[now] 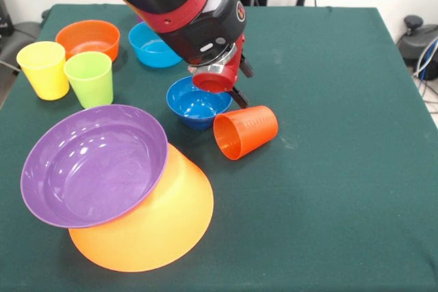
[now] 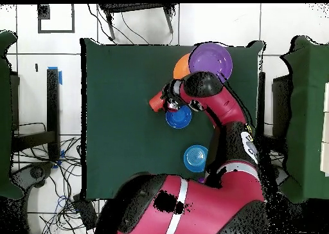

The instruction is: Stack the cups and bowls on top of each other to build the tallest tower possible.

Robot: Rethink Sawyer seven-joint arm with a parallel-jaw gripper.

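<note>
Your claw (image 1: 236, 90) hangs just above the orange-red cup (image 1: 245, 131), which lies tipped on its side on the bench (image 1: 328, 100), mouth toward the camera, touching the dark blue bowl (image 1: 198, 102). You can't tell whether the claw is clenched or released. The cup looks light, stiff and slick and may roll; take it across the rim.

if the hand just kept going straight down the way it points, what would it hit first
Most likely the dark blue bowl, which sits right under the hand. The tipped orange-red cup lies just beside that line, and depth is hard to judge, so it could touch that instead.
</note>
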